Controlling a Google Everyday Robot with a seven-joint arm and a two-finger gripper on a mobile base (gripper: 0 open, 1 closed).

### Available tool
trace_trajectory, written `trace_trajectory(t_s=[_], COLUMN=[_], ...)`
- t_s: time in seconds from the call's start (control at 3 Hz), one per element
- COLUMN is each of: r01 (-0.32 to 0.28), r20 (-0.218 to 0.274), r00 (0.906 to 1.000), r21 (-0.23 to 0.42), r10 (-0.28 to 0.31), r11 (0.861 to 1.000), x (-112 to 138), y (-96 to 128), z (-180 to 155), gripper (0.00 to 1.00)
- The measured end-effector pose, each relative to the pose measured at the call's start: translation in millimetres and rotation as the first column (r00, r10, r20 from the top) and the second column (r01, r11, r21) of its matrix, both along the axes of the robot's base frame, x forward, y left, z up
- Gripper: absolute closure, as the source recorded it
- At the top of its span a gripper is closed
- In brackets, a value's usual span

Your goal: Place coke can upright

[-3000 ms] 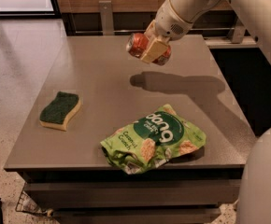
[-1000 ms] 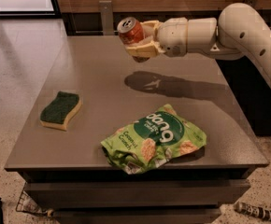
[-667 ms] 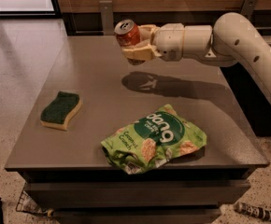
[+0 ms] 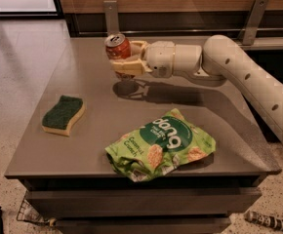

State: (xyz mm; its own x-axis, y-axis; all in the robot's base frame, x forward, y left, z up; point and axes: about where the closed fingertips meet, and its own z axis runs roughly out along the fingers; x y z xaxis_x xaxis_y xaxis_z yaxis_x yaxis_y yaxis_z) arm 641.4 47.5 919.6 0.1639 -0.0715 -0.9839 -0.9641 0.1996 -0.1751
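Observation:
The coke can point(image 4: 117, 47) is a small red-orange can with a silver top and pull tab. It is held nearly upright, a little above the grey table point(image 4: 97, 116), over its back middle part. My gripper point(image 4: 125, 58) reaches in from the right on a white arm point(image 4: 229, 67) and is shut on the can, its cream fingers point(image 4: 130, 65) wrapping the can's lower side. The can's shadow lies on the table just below it.
A green sponge with a yellow base point(image 4: 63, 115) lies at the table's left. A crumpled green snack bag point(image 4: 161, 144) lies near the front edge. Two metal posts point(image 4: 111, 16) stand on the wall behind the table.
The arm has swung left with the can over the back of the table. The can has turned from tilted to nearly upright, top up.

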Motion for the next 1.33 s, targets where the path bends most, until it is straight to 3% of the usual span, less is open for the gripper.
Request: trace_trajectory(t_s=[0.67,1.33], r01=[0.055,0.065], r20=[-0.053,-0.065], r00=[0.9968,0.9958], r21=[-0.091,0.005], r10=[-0.060,-0.065], r11=[0.994,0.998], x=[-14.2,29.3], y=[4.2,6.4], z=[-20.1,-25.3], gripper=[1.00,1.00])
